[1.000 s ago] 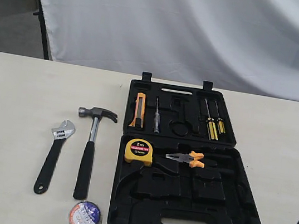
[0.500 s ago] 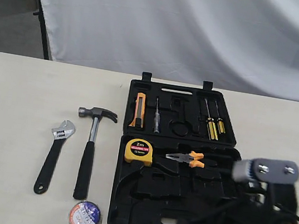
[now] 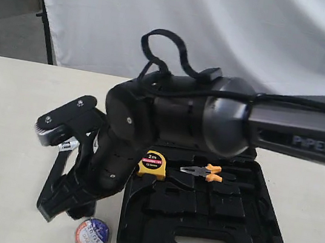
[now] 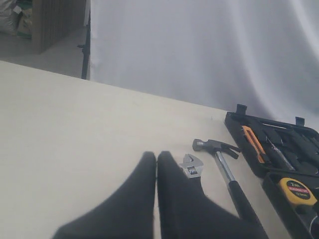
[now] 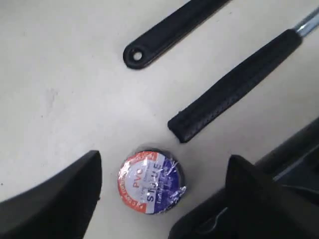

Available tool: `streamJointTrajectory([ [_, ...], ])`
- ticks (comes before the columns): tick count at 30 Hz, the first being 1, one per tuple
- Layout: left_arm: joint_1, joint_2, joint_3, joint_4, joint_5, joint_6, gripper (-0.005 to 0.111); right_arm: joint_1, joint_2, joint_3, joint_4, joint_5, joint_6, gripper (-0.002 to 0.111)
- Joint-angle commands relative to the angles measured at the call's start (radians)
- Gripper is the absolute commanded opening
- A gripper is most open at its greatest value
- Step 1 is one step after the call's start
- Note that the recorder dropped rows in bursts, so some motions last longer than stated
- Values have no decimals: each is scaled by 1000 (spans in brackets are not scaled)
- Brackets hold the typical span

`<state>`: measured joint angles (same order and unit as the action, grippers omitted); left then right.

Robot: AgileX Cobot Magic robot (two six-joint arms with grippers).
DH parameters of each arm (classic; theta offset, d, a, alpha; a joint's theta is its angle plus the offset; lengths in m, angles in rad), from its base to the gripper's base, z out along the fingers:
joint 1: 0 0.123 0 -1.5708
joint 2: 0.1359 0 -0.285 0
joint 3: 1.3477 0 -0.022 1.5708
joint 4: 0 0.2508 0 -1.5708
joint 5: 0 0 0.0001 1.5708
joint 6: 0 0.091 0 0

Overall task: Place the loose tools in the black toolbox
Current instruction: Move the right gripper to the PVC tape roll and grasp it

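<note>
My right gripper (image 5: 164,162) is open and hangs over the small black tape roll (image 5: 151,181) with the blue-red label, which lies flat on the table between the two fingers (image 5: 60,196). Beyond the roll lie the wrench's black handle (image 5: 169,30) and the hammer's black handle (image 5: 234,84). In the exterior view the right arm reaches across the open black toolbox (image 3: 203,237), its gripper (image 3: 65,201) just above the tape roll (image 3: 92,235). It hides most of the hammer and wrench there. My left gripper (image 4: 157,155) is shut and empty, held level well above the table, away from the wrench and hammer (image 4: 219,149).
A yellow tape measure (image 3: 152,163) and orange-handled pliers (image 3: 207,173) sit in the toolbox's front half. The lid half behind holds screwdrivers and a knife (image 4: 254,144). The toolbox's front corner (image 5: 294,149) is close to the right finger. A white cloth hangs behind the table.
The right arm came in from the lower right, swept over the toolbox to the left, and now covers the hammer and wrench with its gripper above the tape roll. The tools have not moved.
</note>
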<state>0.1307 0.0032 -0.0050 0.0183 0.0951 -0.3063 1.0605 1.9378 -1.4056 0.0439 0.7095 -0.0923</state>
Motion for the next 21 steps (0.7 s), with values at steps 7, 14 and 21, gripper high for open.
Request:
streamJointTrajectory([
  [7,25,-3,-3,4,-7,-5,1,14,108,-52,14,100,-65,67],
  [14,25,-3,-3,4,-7,-5,1,20,153,-52,32,94,-76,67],
  [21,25,-3,-3,4,-7,-5,1,38,175,-52,34,85,-113,67],
])
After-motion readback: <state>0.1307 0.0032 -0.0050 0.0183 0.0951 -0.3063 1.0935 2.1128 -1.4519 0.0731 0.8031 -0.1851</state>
